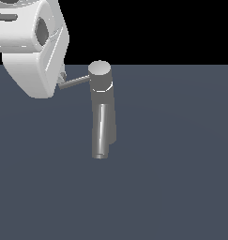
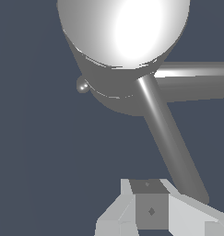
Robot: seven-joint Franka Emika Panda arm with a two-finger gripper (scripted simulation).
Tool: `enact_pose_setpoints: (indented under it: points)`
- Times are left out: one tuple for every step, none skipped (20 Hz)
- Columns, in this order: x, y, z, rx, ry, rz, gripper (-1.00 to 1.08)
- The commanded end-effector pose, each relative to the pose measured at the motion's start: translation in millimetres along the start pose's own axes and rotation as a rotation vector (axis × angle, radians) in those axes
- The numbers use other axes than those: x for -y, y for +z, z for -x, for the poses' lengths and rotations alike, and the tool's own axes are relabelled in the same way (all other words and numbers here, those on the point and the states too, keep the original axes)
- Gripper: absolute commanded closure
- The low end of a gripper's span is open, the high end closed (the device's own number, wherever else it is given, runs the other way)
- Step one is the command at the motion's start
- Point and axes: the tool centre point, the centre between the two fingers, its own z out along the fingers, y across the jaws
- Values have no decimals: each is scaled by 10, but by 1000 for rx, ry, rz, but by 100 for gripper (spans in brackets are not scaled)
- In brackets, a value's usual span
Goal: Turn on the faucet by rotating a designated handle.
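Grey metal fills the upper middle of my wrist view: the faucet (image 2: pixel 125 32) shows its round, brightly lit top close to the camera, with a thin pale ring around the body just under it. From that upper section the handle (image 2: pixel 171 138), a slim dark rod, runs out toward my gripper (image 2: pixel 152 209), and its free end lies just beside the white finger (image 2: pixel 191 214) next to the dark pad block; I cannot tell whether they touch. The thicker tube of the spout (image 2: pixel 196 80) leaves the body in another direction. A small rounded knob (image 2: pixel 82 85) sits on the far side of the column.

In the exterior view the faucet (image 1: pixel 102 101) stands upright on the flat slate-blue floor (image 1: pixel 181 164), near the middle, its spout (image 1: pixel 101 131) pointing toward the camera and downward. The handle (image 1: pixel 74 82) sticks out toward the exterior view's left, and its tip reaches the lower edge of the large white gripper (image 1: pixel 62 75) body, which hangs at the upper left. The fingers are mostly hidden behind that body, so I cannot tell whether the claw is spread or pressed together.
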Motion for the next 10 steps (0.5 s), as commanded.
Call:
enact_pose_setpoints:
  points:
    - [-100, 10, -54, -9, 6, 8, 108]
    - [-36, 1, 18, 1, -4, 2, 108]
    - [-54, 0, 4, 1, -4, 2, 108]
    - [-72, 1, -12, 1, -3, 2, 108]
    - [-90, 2, -28, 0, -3, 3, 108]
    - [-108, 1, -41, 0, -3, 3, 108]
    - [-126, 2, -57, 0, -2, 3, 108]
    - [-144, 2, -72, 0, -2, 3, 108]
    - [-163, 1, -86, 0, -2, 3, 108]
    - [-180, 2, -103, -1, -2, 4, 108]
